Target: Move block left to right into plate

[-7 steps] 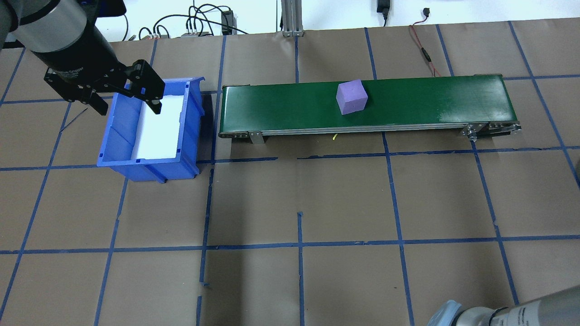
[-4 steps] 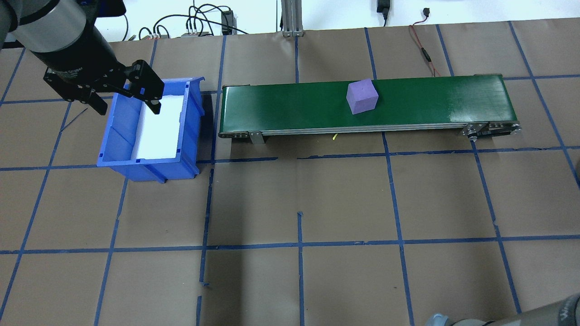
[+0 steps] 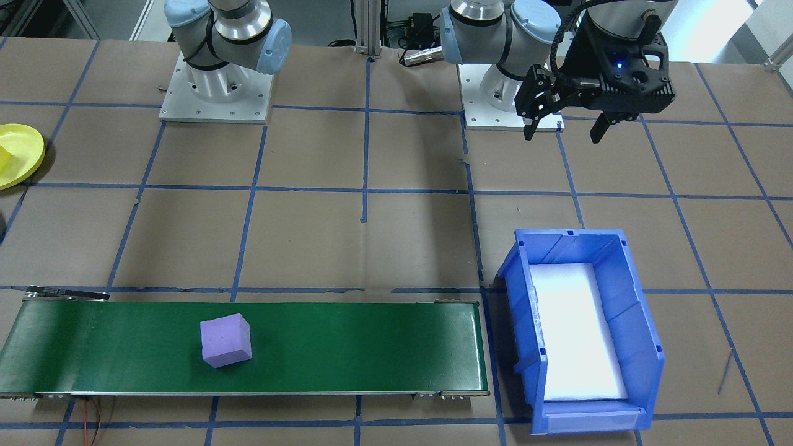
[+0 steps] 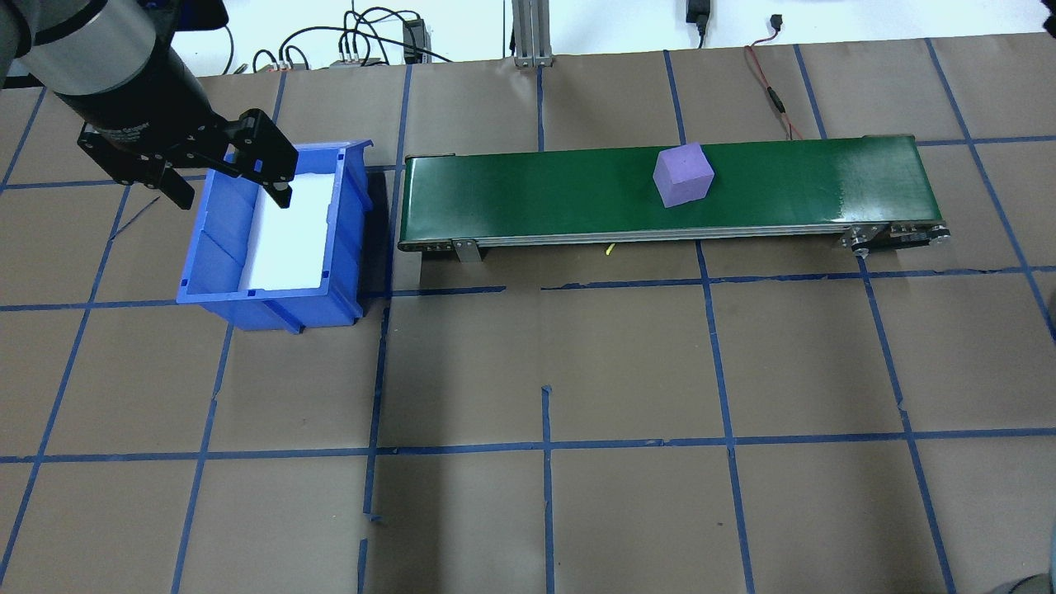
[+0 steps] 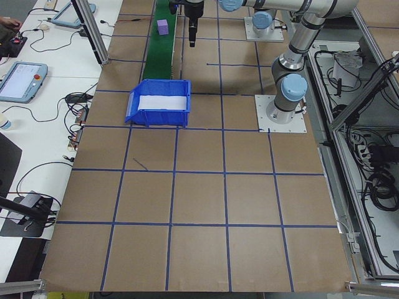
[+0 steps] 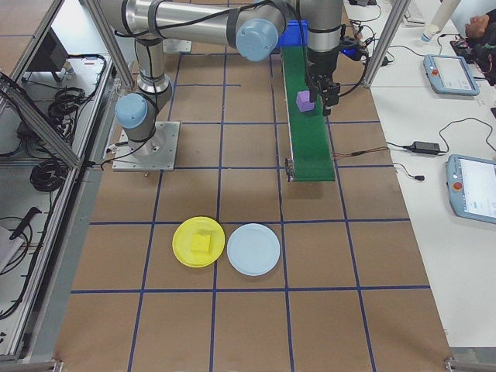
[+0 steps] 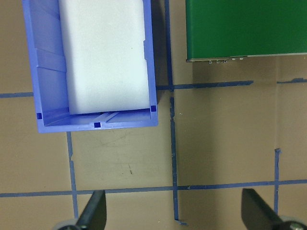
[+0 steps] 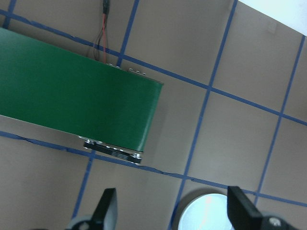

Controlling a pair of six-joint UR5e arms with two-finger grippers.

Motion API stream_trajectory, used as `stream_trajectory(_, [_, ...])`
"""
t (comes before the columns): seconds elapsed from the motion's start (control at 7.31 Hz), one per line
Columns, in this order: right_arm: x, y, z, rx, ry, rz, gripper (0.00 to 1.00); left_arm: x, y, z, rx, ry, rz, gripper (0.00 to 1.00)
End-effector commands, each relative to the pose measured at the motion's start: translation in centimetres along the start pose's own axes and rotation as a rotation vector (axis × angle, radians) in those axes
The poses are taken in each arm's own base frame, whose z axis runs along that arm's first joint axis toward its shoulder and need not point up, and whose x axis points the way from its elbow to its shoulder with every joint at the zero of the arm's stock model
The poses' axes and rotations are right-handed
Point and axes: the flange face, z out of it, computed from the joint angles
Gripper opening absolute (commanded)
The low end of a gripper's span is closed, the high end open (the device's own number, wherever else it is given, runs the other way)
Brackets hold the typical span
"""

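A purple block (image 4: 683,175) rides on the green conveyor belt (image 4: 536,191), right of its middle; the front view shows the block (image 3: 226,340) too. The lime-yellow plate (image 6: 198,242) lies on the table past the belt's right end, and a yellow cube (image 6: 201,242) sits in it. At the front view's left edge only part of the plate (image 3: 17,155) shows. My left gripper (image 4: 229,198) hangs open and empty high above the table by the blue bin's near right corner. My right gripper (image 8: 172,211) is open and empty, high over the belt's right end.
A blue bin (image 4: 348,223) lined with white foam stands left of the belt. A pale blue plate (image 6: 253,249) lies beside the yellow one. Cables (image 4: 771,82) run along the table's far edge. Brown paper with a blue tape grid covers the table.
The purple block has travelled to the right along the belt. The right arm has slipped out of the overhead view's lower right corner. My left gripper has stayed put.
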Motion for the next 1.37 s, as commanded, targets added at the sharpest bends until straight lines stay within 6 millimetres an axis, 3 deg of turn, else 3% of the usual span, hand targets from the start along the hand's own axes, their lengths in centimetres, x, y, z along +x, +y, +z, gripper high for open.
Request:
stream_trajectory(0.0, [-7.8,-5.2,3.9,-0.005,-0.137,0.128,0.83,-0.5,0.1,0.0,-0.013,-0.042,-0.004,1.0])
stream_trajectory(0.27, [-11.5,-9.4,10.2,-0.023,-0.253,0.195,0.83,0.4,0.0,0.5,-0.02,-0.046,-0.062,1.0])
stream_trajectory(0.41, [-13.9,-10.3,12.7,-0.054,-0.298,0.207,0.82,0.7,0.1,0.4,-0.017,-0.044,-0.061,1.0])
stream_trajectory(0.68, [-17.1,-9.4,19.0,-0.045,-0.371,0.287,0.82,0.6,0.1,0.2,-0.006,-0.049,-0.055,1.0])
stream_trajectory(1.23, [-18.6,-7.9,24.2,-0.098,-0.371,0.207,0.82,0.5,0.1,0.3,-0.008,-0.044,-0.038,1.0])
